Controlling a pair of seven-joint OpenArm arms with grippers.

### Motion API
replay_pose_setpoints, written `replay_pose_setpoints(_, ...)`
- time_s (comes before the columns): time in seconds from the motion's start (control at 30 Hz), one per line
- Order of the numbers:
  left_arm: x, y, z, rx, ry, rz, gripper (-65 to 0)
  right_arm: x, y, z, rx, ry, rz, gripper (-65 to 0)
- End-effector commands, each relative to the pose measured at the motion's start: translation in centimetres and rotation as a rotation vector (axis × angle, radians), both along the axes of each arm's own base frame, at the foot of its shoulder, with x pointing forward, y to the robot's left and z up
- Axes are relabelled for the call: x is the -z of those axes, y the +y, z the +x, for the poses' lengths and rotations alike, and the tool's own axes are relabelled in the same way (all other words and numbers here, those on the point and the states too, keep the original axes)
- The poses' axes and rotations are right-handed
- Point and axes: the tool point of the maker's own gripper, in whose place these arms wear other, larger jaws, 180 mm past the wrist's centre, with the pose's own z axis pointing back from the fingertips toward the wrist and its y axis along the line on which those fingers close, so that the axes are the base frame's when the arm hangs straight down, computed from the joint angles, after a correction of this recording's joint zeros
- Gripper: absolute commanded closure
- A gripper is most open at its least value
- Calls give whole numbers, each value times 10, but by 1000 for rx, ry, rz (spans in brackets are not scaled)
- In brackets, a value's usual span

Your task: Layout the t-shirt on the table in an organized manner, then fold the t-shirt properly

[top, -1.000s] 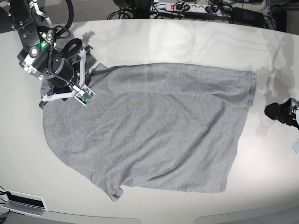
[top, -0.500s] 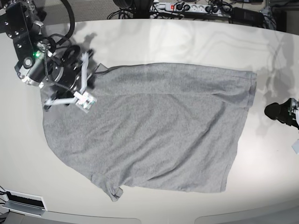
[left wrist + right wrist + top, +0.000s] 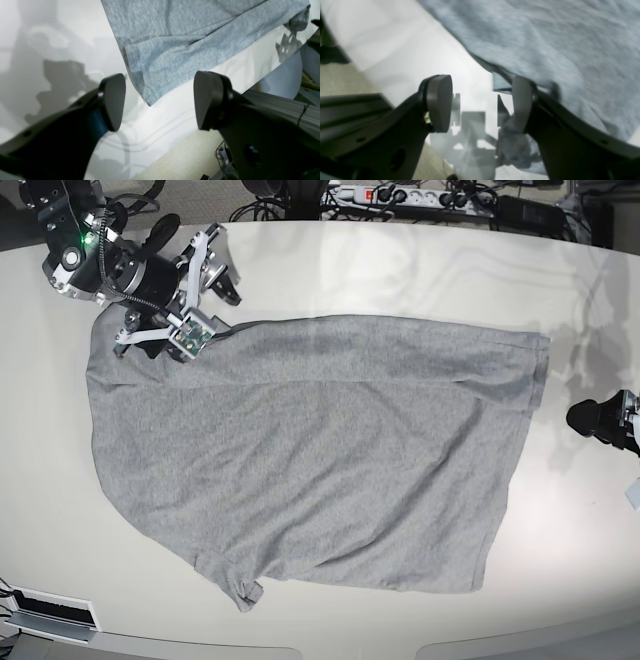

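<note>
Shirt point(image 3: 320, 450): heather-grey, spread plain side up over the middle of the counter point(image 3: 400, 270); one edge lies toward the far-left corner, a short sleeve toward the near edge.
Counter: glossy off-white, curved near and far edges; far wider than the shirt.
Base view only: the whole outline of the shirt; a small bunched fold at the sleeve end near the near edge point(image 3: 245, 592); a power strip point(image 3: 410, 197) and cables beyond the far edge; a white box point(image 3: 55, 612) below the near-left edge.
Right gripper point(image 3: 480, 103): jaws apart, nothing between them. In the base view point(image 3: 205, 265) it sits at the far-left corner, over the shirt's edge there.
Right wrist view only: one finger point(image 3: 521, 105) lies against the shirt's dark-seamed edge, with cloth behind it; the other finger point(image 3: 440, 102) stands over bare counter; the grey shadow of the gripper shows on the counter below. Whether the finger presses the cloth cannot be told, as the picture is blurred.
Left gripper point(image 3: 160, 100): jaws wide apart, empty. In the base view only its dark tip point(image 3: 600, 420) shows at the right edge, well apart from the shirt.
Left wrist view only: a hemmed corner of the shirt point(image 3: 150, 100) points down between the two fingers, beyond them and untouched; a long crease point(image 3: 200, 32) runs across the cloth; the counter's curved edge and the floor beyond it.
</note>
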Motion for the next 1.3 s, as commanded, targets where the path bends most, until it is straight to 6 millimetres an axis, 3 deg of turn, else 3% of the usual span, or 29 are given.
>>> replay_pose_setpoints(0.0, -18, 8, 9, -8, -50, 7, -434, -8, 1, 8, 5, -36, 20, -392)
replay_pose_setpoints(0.23, -18, 7, 9, -8, -51, 6, -434, 22, 3, 7, 44, 20, 19, -392)
replay_pose_setpoints(0.43, -18, 8, 9, -8, -50, 8, -434, 39, 8, 19, 84, 52, 33, -389)
replay_pose_setpoints(0.63, -18, 8, 9, -8, -50, 7, -434, 70, -11, 31, 144, 99, -42, -385)
replay_pose_setpoints(0.77, -18, 8, 9, -8, -51, 7, -434, 84, -21, 32, 163, 135, -66, -311)
replay_pose_setpoints(0.97, -18, 8, 9, -8, -51, 8, -434, 84, -23, 34, 164, 136, -75, -240)
replay_pose_setpoints(1.1, -18, 8, 9, -8, -51, 8, -434, 86, -23, 29, 129, 166, -96, -8)
replay_pose_setpoints(1.27, -18, 8, 9, -1, -54, 8, -434, 75, -28, 20, 88, 215, -185, 0)
